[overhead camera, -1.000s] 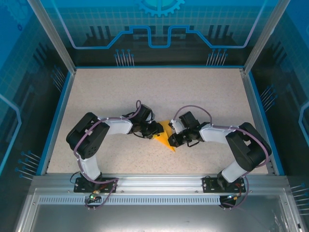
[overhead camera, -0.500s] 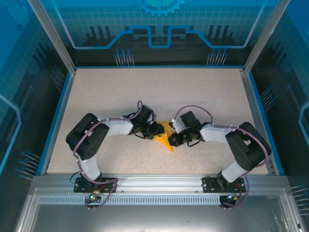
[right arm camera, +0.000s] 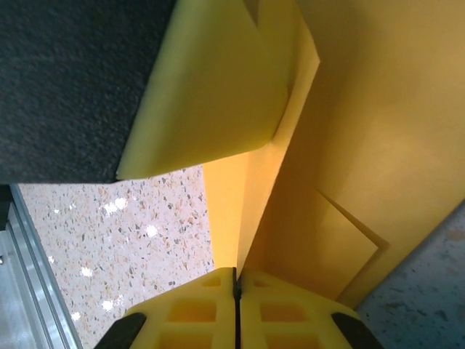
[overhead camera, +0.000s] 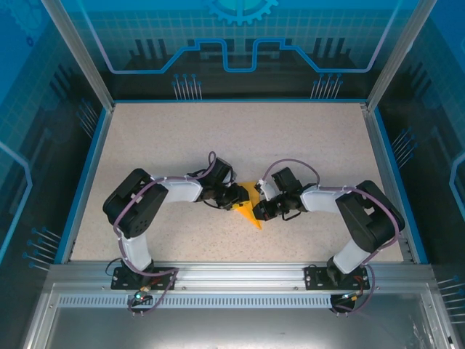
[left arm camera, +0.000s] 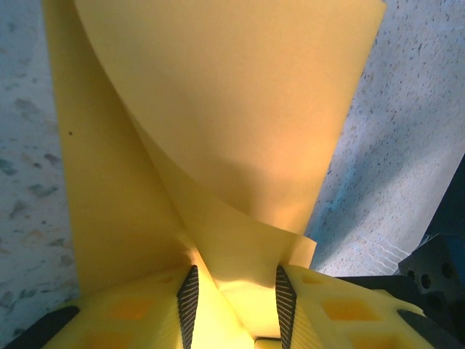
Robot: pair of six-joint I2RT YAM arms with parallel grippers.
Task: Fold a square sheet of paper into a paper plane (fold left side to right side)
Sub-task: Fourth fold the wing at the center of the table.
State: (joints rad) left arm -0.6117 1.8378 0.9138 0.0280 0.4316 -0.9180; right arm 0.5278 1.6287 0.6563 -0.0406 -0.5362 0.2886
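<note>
Currently we find the paper plane [overhead camera: 249, 210] near the centre of the table [overhead camera: 218, 138], toward its near edge. We see the left gripper [left arm camera: 234, 291] part open over its curled flap and the right gripper [right arm camera: 236, 280] clamped on its edge.

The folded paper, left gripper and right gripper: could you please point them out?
folded paper [overhead camera: 251, 212], top external view, on its orange face near the pointed tip.
left gripper [left arm camera: 235, 294], left wrist view, midway between its fingertips.
right gripper [right arm camera: 236, 275], right wrist view, at the seam where its fingertips meet.
</note>
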